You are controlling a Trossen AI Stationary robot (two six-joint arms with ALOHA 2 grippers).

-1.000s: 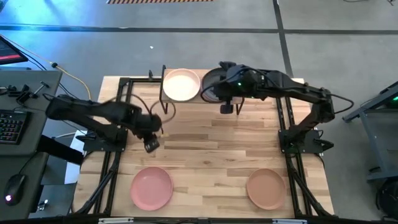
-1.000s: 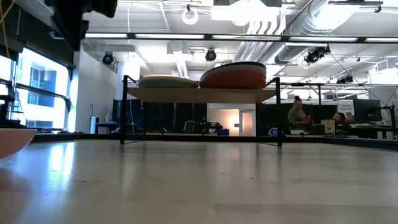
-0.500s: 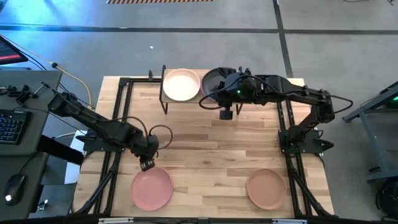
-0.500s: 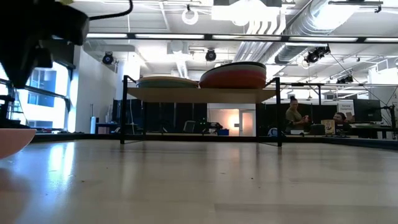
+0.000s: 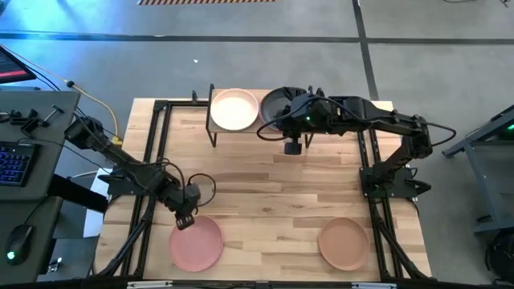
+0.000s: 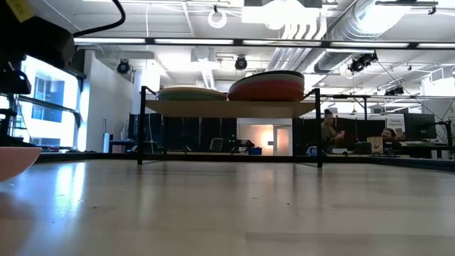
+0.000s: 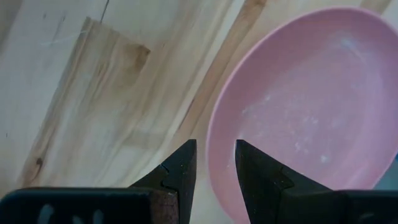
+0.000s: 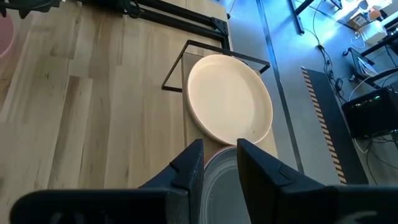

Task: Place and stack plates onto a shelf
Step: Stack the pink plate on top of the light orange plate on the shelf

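Note:
A light pink plate (image 5: 197,244) lies flat on the table near its near-left corner; it also shows in the left wrist view (image 7: 311,106) and at the low view's left edge (image 6: 13,162). My left gripper (image 5: 183,220) (image 7: 214,149) hangs open above this plate's far-left rim, one finger on either side of the rim line, touching nothing. The shelf (image 5: 214,130) (image 6: 227,108) carries a cream plate (image 5: 234,109) (image 8: 229,98) and a grey plate (image 5: 281,103) (image 8: 219,177) stacked on a terracotta one (image 6: 266,88). My right gripper (image 5: 271,122) (image 8: 219,148) hovers open over the grey plate.
A tan plate (image 5: 344,244) rests flat near the table's near-right corner. Black frame rails (image 5: 148,160) run along both table sides. Bare wood (image 5: 273,185) lies between the shelf and the two near plates. People sit far off in the room (image 6: 334,131).
My left gripper has travelled from the table's left middle toward the near edge and down, and now stands over the pink plate's far-left rim. My right arm shifted slightly toward the near side above the shelf, then held still. No plate has moved.

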